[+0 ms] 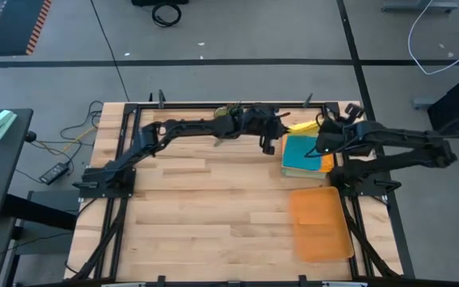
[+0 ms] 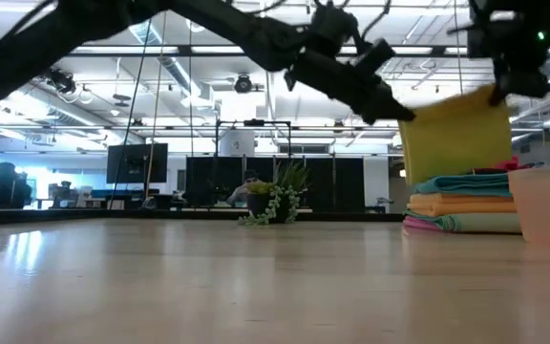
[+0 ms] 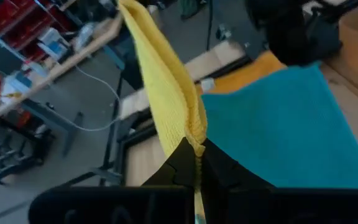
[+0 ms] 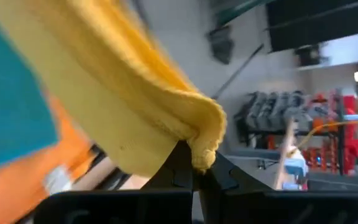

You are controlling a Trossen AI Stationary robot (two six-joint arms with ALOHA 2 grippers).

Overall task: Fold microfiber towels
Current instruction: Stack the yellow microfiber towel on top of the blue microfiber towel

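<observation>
You have two dark arms at work, both reaching to the upper right of the high view. The left gripper (image 1: 271, 143) and the right gripper (image 1: 323, 127) are each clamped on a corner of one soft yellow microfiber towel (image 2: 456, 134), jaws pressed together on the cloth.

In the low view that yellow towel hangs in the air at right, stretched between the two grippers above a stack of folded towels (image 2: 461, 205). There you can count layers from the side: teal on top, then orange, then pink and pale green at the bottom. From above you see the teal top towel (image 1: 301, 153) with an orange edge showing at its right side and a pale green edge along its near side.

One translucent orange rectangular bin (image 1: 319, 222) lies on the wooden table (image 1: 205, 207) in the lower right of the high view, just below the stack. One small green spiky plant (image 2: 277, 204) stands at the table's far edge, mid-frame in the low view.

The left wrist view shows the yellow edge pinched at the fingertips, with the teal towel beyond. The right wrist view shows a bunched yellow corner nipped in its own jaws.
</observation>
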